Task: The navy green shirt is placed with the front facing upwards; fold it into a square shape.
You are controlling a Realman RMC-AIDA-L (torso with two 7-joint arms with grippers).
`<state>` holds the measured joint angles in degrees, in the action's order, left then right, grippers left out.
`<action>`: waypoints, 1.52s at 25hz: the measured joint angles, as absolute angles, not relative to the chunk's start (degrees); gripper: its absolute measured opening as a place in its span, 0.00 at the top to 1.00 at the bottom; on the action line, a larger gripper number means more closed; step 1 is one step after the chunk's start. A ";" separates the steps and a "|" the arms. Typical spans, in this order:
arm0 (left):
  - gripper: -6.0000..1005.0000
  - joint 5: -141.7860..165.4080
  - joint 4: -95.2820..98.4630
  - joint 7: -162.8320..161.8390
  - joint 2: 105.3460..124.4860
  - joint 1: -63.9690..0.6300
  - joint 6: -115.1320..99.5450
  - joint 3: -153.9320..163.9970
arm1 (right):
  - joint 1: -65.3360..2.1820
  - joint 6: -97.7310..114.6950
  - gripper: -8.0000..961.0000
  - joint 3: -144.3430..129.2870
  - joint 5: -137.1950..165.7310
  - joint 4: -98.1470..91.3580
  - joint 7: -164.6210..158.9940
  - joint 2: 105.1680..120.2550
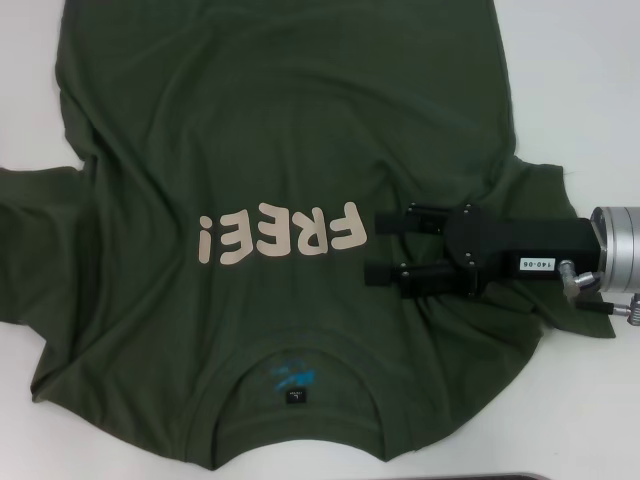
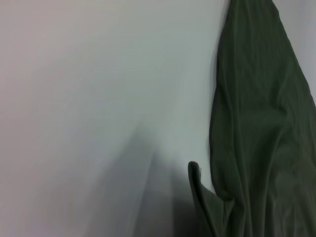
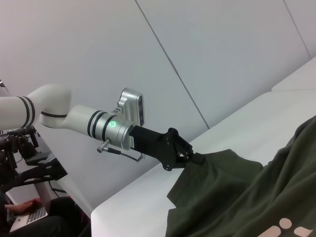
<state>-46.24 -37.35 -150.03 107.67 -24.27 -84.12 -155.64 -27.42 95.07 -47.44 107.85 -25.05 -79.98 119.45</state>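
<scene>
Right gripper [image 1: 378, 247], fingers spread, hovers over dark olive-green cotton T-shirt [image 1: 270, 150] w/ cream "FREE" lettering; left gripper [image 3: 197, 159] pinches a sleeve. First fold likely starting; next needs right-side grasp.

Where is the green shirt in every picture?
Head view: the olive green shirt fills most of the picture, lying under the open right gripper.
Left wrist view: a draped fold of it lies beside the bare white table.
Right wrist view: it lies on the table, with its sleeve pinched by the left gripper.
Shared landmark: the white table; the FREE letters also show in the right wrist view.
</scene>
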 joint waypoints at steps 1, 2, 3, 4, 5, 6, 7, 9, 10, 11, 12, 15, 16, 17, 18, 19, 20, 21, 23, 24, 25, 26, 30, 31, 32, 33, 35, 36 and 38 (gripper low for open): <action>0.99 -46.23 -37.38 -150.04 107.61 -24.29 -84.11 -155.85 | -27.42 95.06 0.04 -47.45 107.84 -25.05 -79.98 119.44; 0.99 -46.23 -37.42 -150.04 107.52 -24.33 -84.12 -156.03 | -27.42 95.06 0.04 -47.45 107.84 -25.05 -79.98 119.44; 0.99 -46.20 -37.50 -150.12 107.33 -24.42 -84.22 -156.17 | -27.42 95.05 0.04 -47.46 107.84 -25.05 -79.98 119.44; 0.99 -46.06 -37.62 -150.29 107.08 -24.57 -84.47 -156.16 | -27.42 95.04 0.04 -47.46 107.85 -25.05 -79.98 119.44; 0.99 -45.97 -37.72 -150.48 106.85 -24.70 -84.74 -156.08 | -27.42 95.04 0.04 -47.46 107.87 -25.05 -79.98 119.44; 0.99 -45.88 -37.82 -150.77 106.56 -24.97 -85.20 -155.93 | -27.42 95.03 0.04 -47.46 107.89 -25.07 -79.96 119.43; 0.99 -45.81 -37.89 -151.01 106.22 -25.30 -85.90 -155.77 | -27.42 95.02 0.04 -47.46 107.90 -25.09 -79.96 119.41; 0.99 -45.80 -37.96 -151.21 105.79 -25.95 -87.18 -155.65 | -27.42 95.02 0.04 -47.46 107.90 -25.12 -79.95 119.39; 0.99 -45.79 -37.97 -151.28 105.60 -26.44 -88.12 -155.65 | -27.42 95.01 0.04 -47.46 107.91 -25.12 -79.95 119.38; 0.99 -45.79 -37.97 -151.31 105.52 -26.74 -88.68 -155.65 | -27.42 95.01 0.04 -47.46 107.92 -25.13 -79.95 119.38; 0.99 -45.79 -37.97 -151.34 105.48 -27.18 -89.44 -155.68 | -27.42 95.01 0.04 -47.46 107.96 -25.13 -79.95 119.37; 0.99 -46.30 -37.99 -151.35 105.47 -28.27 -92.15 -156.06 | -27.46 95.00 0.04 -47.46 108.12 -25.14 -79.97 119.35; 0.99 -46.61 -38.01 -151.35 105.46 -28.48 -92.89 -156.14 | -27.49 95.00 0.04 -47.46 108.17 -25.14 -79.98 119.35; 0.99 -47.44 -38.03 -151.34 105.45 -28.80 -93.91 -156.20 | -27.52 95.00 0.04 -47.46 108.19 -25.14 -79.98 119.35; 0.99 -48.53 -38.05 -151.29 105.46 -29.01 -94.82 -156.21 | -27.54 95.00 0.04 -47.46 108.19 -25.14 -79.98 119.35; 0.99 -49.19 -38.06 -151.25 105.51 -29.11 -95.26 -156.22 | -27.56 95.00 0.04 -47.46 108.19 -25.14 -79.98 119.35; 0.99 -50.51 -38.06 -151.16 105.67 -29.24 -96.04 -156.22 | -27.56 95.00 0.04 -47.46 108.20 -25.14 -79.98 119.35; 0.99 -51.02 -38.06 -151.12 105.80 -29.33 -96.30 -156.24 | -27.57 95.00 0.04 -47.46 108.20 -25.14 -79.98 119.35; 0.99 -52.44 -38.06 -151.08 106.58 -29.58 -96.85 -156.24 | -27.58 95.00 0.04 -47.46 108.20 -25.14 -79.98 119.35; 0.99 -52.67 -38.07 -151.06 106.88 -29.63 -96.78 -156.27 | -27.58 95.00 0.04 -47.46 108.20 -25.14 -79.98 119.35; 0.99 -52.91 -38.06 -151.03 107.53 -29.69 -96.58 -156.25 | -27.59 95.00 0.04 -47.46 108.20 -25.14 -79.98 119.35; 0.99 -53.17 -38.06 -151.04 108.35 -29.71 -95.88 -156.26 | -27.60 95.00 0.04 -47.46 108.20 -25.14 -79.98 119.35; 0.99 -53.27 -37.91 -151.20 111.14 -29.62 -92.68 -156.24 | -27.60 95.00 0.04 -47.46 108.27 -25.14 -79.98 119.35; 0.99 -53.27 -37.82 -151.19 111.96 -29.52 -91.68 -156.24 | -27.60 95.01 0.04 -47.46 108.27 -25.14 -79.98 119.35; 0.99 -53.28 -37.77 -151.17 112.58 -29.45 -91.09 -156.24 | -27.58 95.01 0.04 -47.46 108.28 -25.14 -79.98 119.35; 0.99 -53.31 -37.71 -151.14 113.15 -29.40 -90.65 -156.24 | -27.57 95.01 0.04 -47.46 108.29 -25.14 -79.98 119.32; 0.99 -53.39 -37.59 -151.09 113.75 -29.40 -90.22 -156.19 | -27.56 95.01 0.04 -47.46 108.29 -25.14 -79.98 119.27; 0.99 -53.41 -37.55 -151.10 114.23 -29.39 -89.83 -156.12 | -27.56 95.01 0.04 -47.46 108.29 -25.14 -79.98 119.27; 0.99 -53.45 -37.49 -151.16 115.09 -29.42 -88.83 -156.08 | -27.59 94.98 0.04 -47.46 108.29 -25.14 -79.98 119.26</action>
